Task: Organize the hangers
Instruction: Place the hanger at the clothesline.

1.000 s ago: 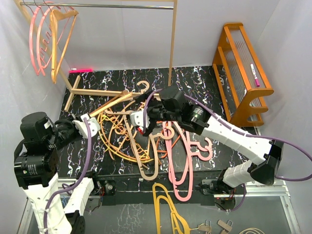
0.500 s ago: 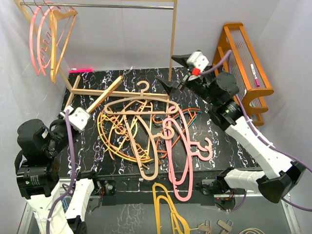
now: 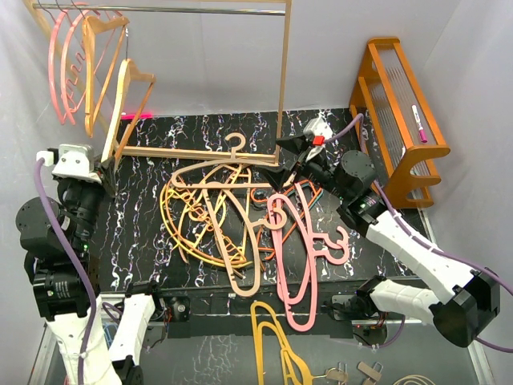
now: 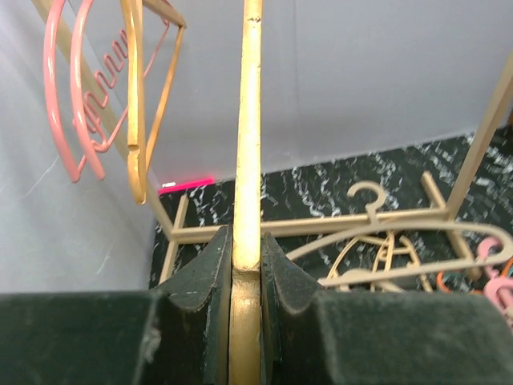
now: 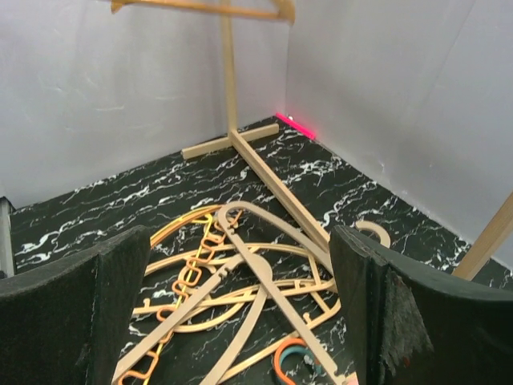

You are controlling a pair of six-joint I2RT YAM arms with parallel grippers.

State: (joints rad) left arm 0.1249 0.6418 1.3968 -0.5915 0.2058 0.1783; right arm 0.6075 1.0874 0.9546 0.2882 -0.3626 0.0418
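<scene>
Holding tan hanger (image 4: 251, 120) up at upper left of frame with left gripper (image 4: 246, 249), jaws clenched on its thin edge, beside hung hangers (image 3: 72, 64) on rail (image 3: 160, 9), hook not yet over it. Hovering right gripper (image 3: 295, 158) released, spread wide, empty, above pile (image 3: 232, 216) tangled mid-frame on black mat (image 3: 160, 136). Probably light, stiff, thin, slick; apt to pivot in pinch and snag neighbours. Best pinched on flat shoulder near hook.
</scene>
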